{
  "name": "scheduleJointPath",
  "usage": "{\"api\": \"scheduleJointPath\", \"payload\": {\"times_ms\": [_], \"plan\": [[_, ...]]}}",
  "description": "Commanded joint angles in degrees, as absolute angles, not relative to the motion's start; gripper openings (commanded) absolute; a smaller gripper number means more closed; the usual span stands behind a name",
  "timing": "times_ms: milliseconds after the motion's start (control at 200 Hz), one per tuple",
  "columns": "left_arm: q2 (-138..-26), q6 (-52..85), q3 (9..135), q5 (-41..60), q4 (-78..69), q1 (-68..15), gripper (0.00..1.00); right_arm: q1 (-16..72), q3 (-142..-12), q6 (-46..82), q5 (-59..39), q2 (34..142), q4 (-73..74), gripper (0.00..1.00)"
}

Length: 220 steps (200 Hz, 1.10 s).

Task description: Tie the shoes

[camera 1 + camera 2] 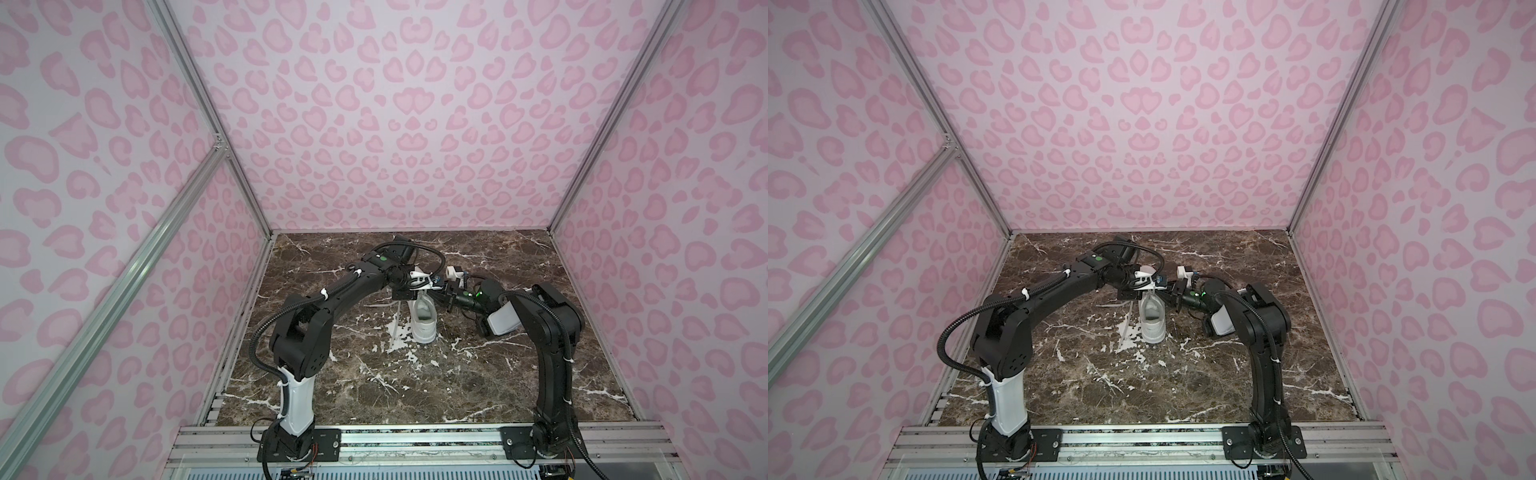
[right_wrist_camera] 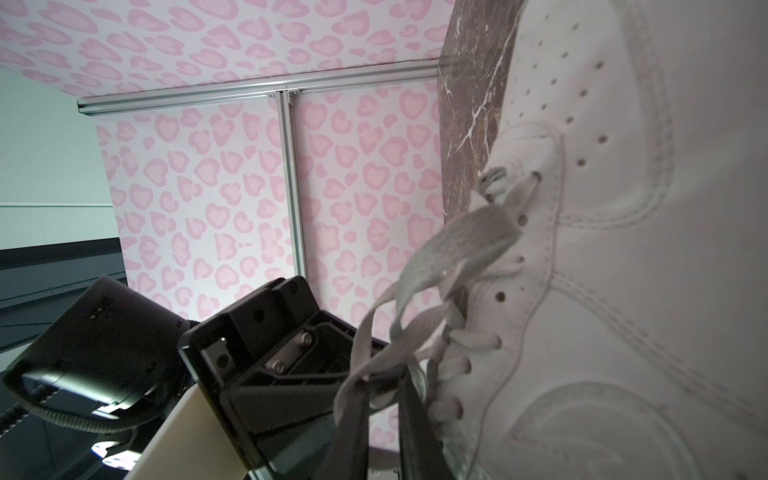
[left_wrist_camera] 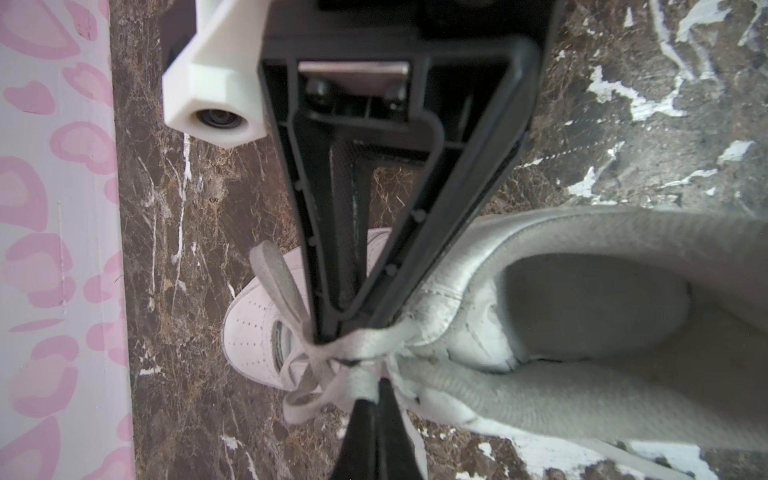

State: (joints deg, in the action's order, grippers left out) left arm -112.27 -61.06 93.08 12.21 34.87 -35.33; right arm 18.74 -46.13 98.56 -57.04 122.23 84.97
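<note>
The one white sneaker (image 1: 424, 326) (image 1: 1152, 326) stands on the marble tabletop, heel nearest the arm bases; both grippers meet over its laced front. In the left wrist view my left gripper (image 3: 376, 397) is shut on a loop of the flat whitish laces (image 3: 282, 286) just above the tongue. The right gripper (image 3: 328, 336) points its tips into the same knot area from the opposite side. In the right wrist view my right gripper (image 2: 382, 382) shows a narrow gap between its fingers, with a lace (image 2: 457, 237) draped across the tips beside the shoe's eyelet row (image 2: 623, 249).
The dark marble tabletop (image 1: 374, 382) has white veins. Pink patterned walls (image 1: 374, 124) with aluminium frame posts close it in on three sides. A metal rail (image 1: 415, 440) carrying both arm bases runs along the front edge.
</note>
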Motion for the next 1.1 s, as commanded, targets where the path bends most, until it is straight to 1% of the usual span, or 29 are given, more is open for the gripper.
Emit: {"api": "scheduleJointPath", "payload": {"times_ms": [0,295,595,720,920,1095], "plan": [[-112.59,-61.17,94.04,13.35,36.12,-35.59,0.03,18.83,-46.52,99.02,-57.48,122.78,88.3,0.15],[-112.57,-61.05,93.91,13.44,36.11,-35.85,0.03,18.9,-46.58,99.8,-57.48,123.04,89.12,0.15],[-113.27,-60.58,94.56,13.41,36.53,-35.84,0.03,19.0,-46.37,99.77,-57.77,123.0,89.23,0.19],[-113.64,-60.45,95.09,13.35,37.27,-35.83,0.03,19.04,-46.38,99.67,-57.74,123.04,89.17,0.18],[-113.82,-60.47,95.78,13.53,37.26,-35.82,0.03,19.03,-46.47,99.72,-57.87,123.31,89.01,0.14],[-113.99,-60.38,96.04,13.88,37.44,-35.86,0.03,19.07,-46.29,99.6,-57.97,123.32,89.03,0.15]]}}
